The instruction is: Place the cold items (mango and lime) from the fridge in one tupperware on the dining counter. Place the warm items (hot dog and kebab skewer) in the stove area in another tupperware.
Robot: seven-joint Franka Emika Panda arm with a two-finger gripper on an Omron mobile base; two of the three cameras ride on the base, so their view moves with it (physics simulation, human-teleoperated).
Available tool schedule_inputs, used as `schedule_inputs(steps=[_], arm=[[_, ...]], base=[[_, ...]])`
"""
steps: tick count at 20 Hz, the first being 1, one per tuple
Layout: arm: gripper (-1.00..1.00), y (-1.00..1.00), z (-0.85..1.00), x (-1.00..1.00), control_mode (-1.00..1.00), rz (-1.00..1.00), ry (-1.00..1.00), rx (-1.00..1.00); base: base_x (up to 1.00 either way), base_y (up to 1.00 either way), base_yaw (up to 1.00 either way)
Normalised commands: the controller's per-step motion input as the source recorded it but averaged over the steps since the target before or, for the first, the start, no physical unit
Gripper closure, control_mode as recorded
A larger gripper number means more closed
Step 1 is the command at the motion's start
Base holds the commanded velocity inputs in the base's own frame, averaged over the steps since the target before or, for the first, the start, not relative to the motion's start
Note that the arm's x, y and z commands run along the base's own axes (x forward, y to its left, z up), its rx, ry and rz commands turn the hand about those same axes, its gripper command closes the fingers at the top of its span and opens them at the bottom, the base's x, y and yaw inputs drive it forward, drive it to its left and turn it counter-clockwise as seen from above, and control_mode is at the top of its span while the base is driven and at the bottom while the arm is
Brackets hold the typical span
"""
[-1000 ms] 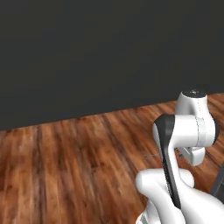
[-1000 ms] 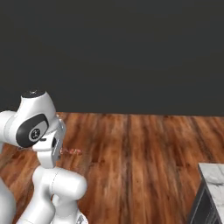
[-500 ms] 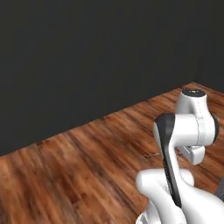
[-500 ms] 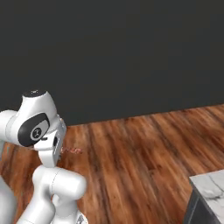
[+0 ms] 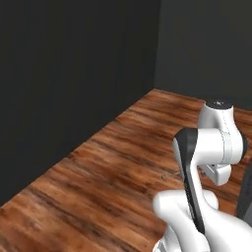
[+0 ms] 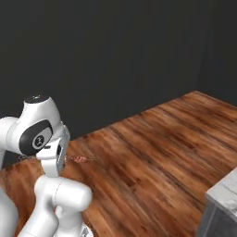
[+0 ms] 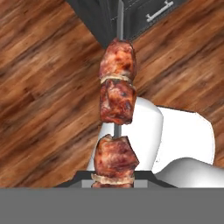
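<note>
The kebab skewer (image 7: 116,94) runs up the middle of the hand view, with three browned meat chunks on a thin metal stick. Its lowest chunk sits in my gripper (image 7: 113,180), which is shut on it above the wooden floor. In the right base view the skewer (image 6: 76,159) pokes out as a thin reddish line beside the folded white arm (image 6: 41,134). The hand itself is hidden behind the arm in both base views. Mango, lime, fridge, hot dog and both tupperware trays are out of view.
Dark walls meet at a corner (image 5: 158,44) ahead, above a brown plank floor (image 5: 98,187). A counter corner (image 6: 224,196) with a pale grey-veined top and dark side stands at the lower right. A dark cabinet with a bar handle (image 7: 157,11) lies at the hand view's top.
The whole scene has swung in both base views as the base drives and turns. The wall corner has come into sight. The arm keeps its folded pose with the skewer.
</note>
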Motion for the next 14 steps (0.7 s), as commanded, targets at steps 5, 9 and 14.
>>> schedule_inputs(steps=[5, 9, 14], arm=[[1.00, 0.00, 0.00, 0.00, 1.00, 0.00, 0.00, 0.00], [1.00, 0.00, 0.00, 0.00, 1.00, 0.00, 0.00, 0.00], [1.00, 0.00, 0.00, 0.00, 1.00, 0.00, 0.00, 0.00]], base=[[0.93, 0.82, -0.57], [1.00, 0.89, -0.53], [0.95, 0.80, -0.55]])
